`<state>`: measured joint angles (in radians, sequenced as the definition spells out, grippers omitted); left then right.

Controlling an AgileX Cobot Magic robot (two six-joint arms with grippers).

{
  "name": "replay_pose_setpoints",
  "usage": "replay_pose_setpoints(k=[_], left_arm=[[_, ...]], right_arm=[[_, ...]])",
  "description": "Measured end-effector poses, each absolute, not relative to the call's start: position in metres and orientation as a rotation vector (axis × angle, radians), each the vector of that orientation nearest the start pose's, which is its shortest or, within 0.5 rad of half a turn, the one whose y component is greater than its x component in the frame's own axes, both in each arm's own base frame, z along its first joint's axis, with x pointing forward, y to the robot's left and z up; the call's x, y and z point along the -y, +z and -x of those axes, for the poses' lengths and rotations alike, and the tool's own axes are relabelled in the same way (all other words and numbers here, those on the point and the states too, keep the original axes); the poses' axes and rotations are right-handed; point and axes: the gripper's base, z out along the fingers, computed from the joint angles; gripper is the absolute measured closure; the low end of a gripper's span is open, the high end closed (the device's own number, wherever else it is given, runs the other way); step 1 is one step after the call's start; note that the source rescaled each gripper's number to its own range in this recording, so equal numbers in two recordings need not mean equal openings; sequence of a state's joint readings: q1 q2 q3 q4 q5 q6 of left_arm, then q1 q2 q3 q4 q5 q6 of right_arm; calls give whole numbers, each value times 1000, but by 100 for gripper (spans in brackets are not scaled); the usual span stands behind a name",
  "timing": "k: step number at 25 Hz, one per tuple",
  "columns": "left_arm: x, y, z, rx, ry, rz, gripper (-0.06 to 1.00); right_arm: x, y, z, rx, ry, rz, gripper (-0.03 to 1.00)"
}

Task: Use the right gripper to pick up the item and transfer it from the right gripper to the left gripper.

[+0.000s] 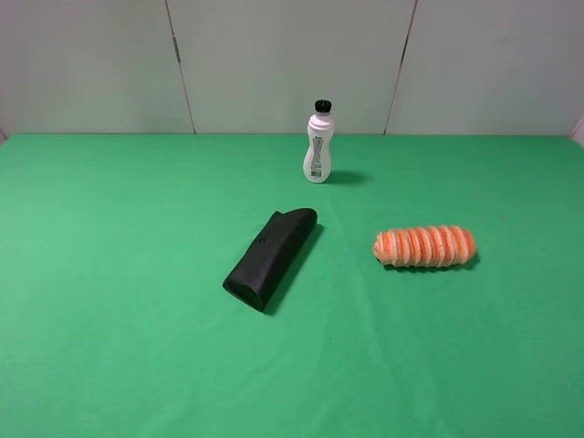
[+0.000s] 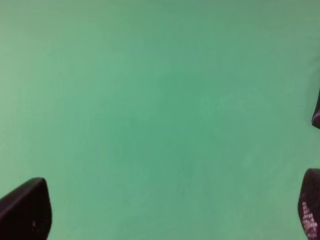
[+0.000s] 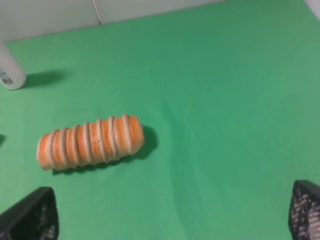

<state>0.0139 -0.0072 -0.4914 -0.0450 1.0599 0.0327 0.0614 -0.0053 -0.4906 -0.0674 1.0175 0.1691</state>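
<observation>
1. Evidently the item (image 1: 424,246) is lying untouched on the table (image 1: 137,347).
2. Both the right pincer (image 3: 172,217) and the left pincer (image 2: 172,212) are gaping apart, holding nothing.
3. Pickup and handover are both remaining.

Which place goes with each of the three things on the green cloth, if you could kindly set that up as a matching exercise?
Things:
1. white bottle
2. black case
3. ribbed orange roll

Places:
A. lies on its side, right of centre
B. stands upright, farthest back
C. lies slantwise near the middle

Pairs: 1-B, 2-C, 3-A
</observation>
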Motion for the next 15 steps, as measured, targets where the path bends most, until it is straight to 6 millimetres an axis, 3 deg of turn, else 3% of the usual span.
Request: replay_pose_setpoints(k=[15], left_arm=[[4, 275, 5, -2044, -25, -21, -4]], right_arm=[[5, 278, 3, -2001, 68, -109, -3]])
